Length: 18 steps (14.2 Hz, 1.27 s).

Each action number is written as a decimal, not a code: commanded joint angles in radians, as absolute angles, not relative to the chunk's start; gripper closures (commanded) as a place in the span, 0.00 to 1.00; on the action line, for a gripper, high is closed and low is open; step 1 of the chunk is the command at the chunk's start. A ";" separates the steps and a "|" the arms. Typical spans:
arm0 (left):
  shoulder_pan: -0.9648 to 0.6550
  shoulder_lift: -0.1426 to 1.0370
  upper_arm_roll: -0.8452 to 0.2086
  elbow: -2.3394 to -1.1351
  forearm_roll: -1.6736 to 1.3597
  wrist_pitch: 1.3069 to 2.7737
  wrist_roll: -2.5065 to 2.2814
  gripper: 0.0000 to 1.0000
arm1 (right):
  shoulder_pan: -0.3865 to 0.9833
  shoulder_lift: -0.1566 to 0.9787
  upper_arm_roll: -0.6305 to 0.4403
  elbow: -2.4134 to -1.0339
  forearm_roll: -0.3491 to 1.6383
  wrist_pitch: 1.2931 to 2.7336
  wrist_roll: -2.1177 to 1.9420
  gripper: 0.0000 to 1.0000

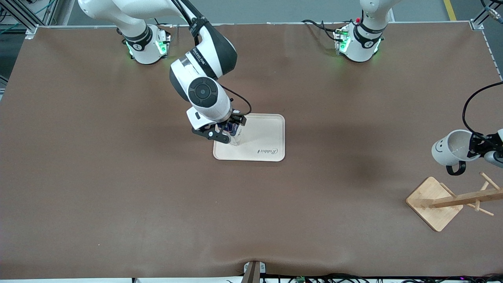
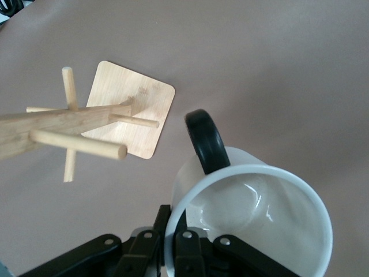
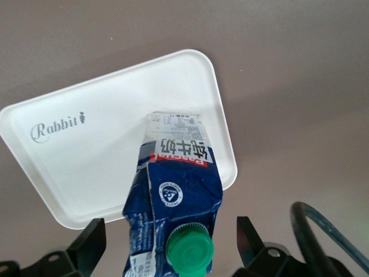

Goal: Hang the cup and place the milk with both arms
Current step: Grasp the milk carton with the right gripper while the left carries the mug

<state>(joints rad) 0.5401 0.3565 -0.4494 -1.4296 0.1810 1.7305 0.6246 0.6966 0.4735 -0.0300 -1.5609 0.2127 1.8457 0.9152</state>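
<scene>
Left pincer (image 2: 173, 245) is clenched on the rim of the small white smiley mug with black loop handle (image 1: 452, 148), held over the bench beside the bamboo peg rack (image 1: 452, 200). Handle should be lined up with a peg.

Right pincer (image 3: 170, 239) is released around the blue-and-white milk carton with green cap (image 3: 173, 202), stood on the cream rectangular tray (image 1: 267, 133); carton is mostly hidden in the front view.

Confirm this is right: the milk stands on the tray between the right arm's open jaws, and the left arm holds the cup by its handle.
Wrong on the grip: the left wrist view shows the left gripper clamping the cup by its rim, the handle free. The milk on the tray is right.
</scene>
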 commanded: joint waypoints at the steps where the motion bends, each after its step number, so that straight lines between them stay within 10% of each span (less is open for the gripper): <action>1: 0.578 0.328 -0.451 -1.434 0.167 1.712 0.701 1.00 | 0.721 0.472 -0.041 -1.574 0.218 1.841 0.933 0.00; 4: 0.584 0.340 -0.451 -1.399 0.169 1.720 0.719 1.00 | 0.721 0.474 -0.040 -1.583 0.219 1.839 0.946 0.00; 7: 0.586 0.357 -0.449 -1.384 0.170 1.741 0.755 1.00 | 0.736 0.485 -0.040 -1.586 0.229 1.841 0.962 1.00; 18: 0.609 0.384 -0.451 -1.381 0.161 1.845 0.787 1.00 | 0.620 0.471 -0.046 -1.347 0.219 1.579 0.997 1.00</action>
